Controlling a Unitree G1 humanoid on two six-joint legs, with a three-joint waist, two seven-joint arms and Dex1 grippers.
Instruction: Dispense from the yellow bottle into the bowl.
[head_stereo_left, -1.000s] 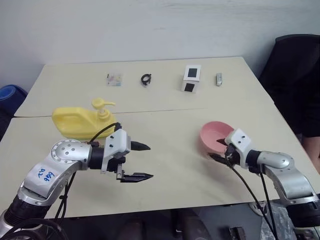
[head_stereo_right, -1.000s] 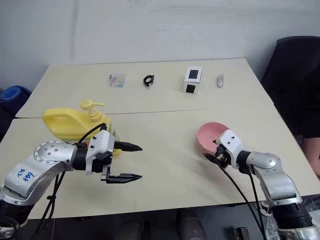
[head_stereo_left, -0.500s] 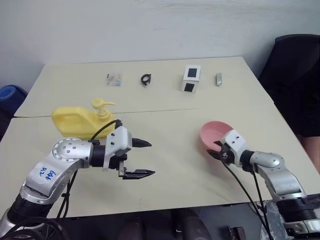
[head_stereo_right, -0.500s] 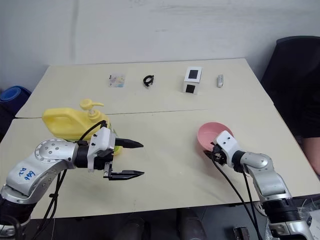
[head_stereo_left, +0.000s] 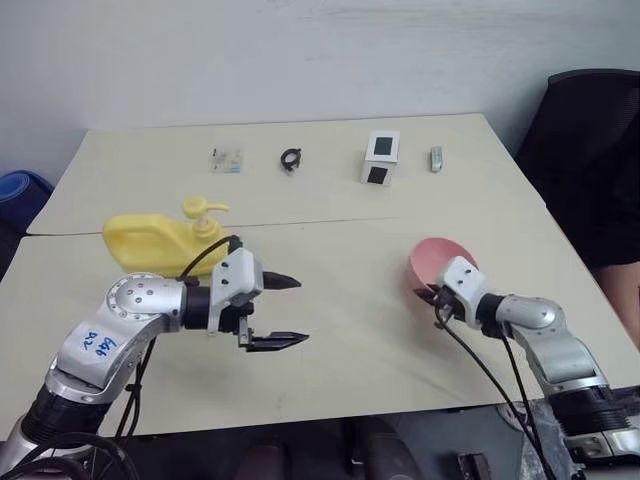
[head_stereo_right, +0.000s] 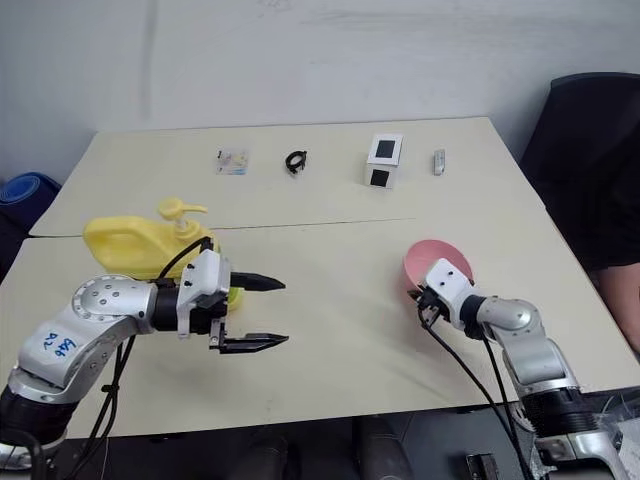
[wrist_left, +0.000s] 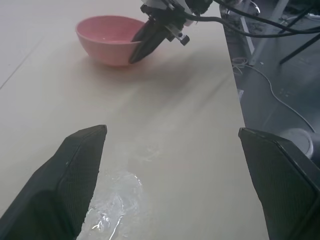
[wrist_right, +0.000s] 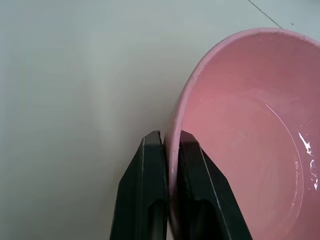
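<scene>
Right wrist view is showing the right gripper (wrist_right: 170, 150) pinching the near rim of the bowl (wrist_right: 240, 125), one finger inside, one outside, w/ the wall squeezed between them. In the head views the bowl is sitting on the table (head_stereo_left: 350, 250) toward the robot's right, tipping a bit on that grip. The yellow bottle (head_stereo_left: 165, 243) is standing well apart on the left, pump top facing up. The left gripper (head_stereo_left: 285, 312) is hovering just in front of the bottle, fingers spread wide, holding nothing. My read: bowl is getting brought over to the pump spout. Best to be keeping the pinch firm, dragging or lifting slow & level, since a thin rim grip is prob. prone to swinging.
</scene>
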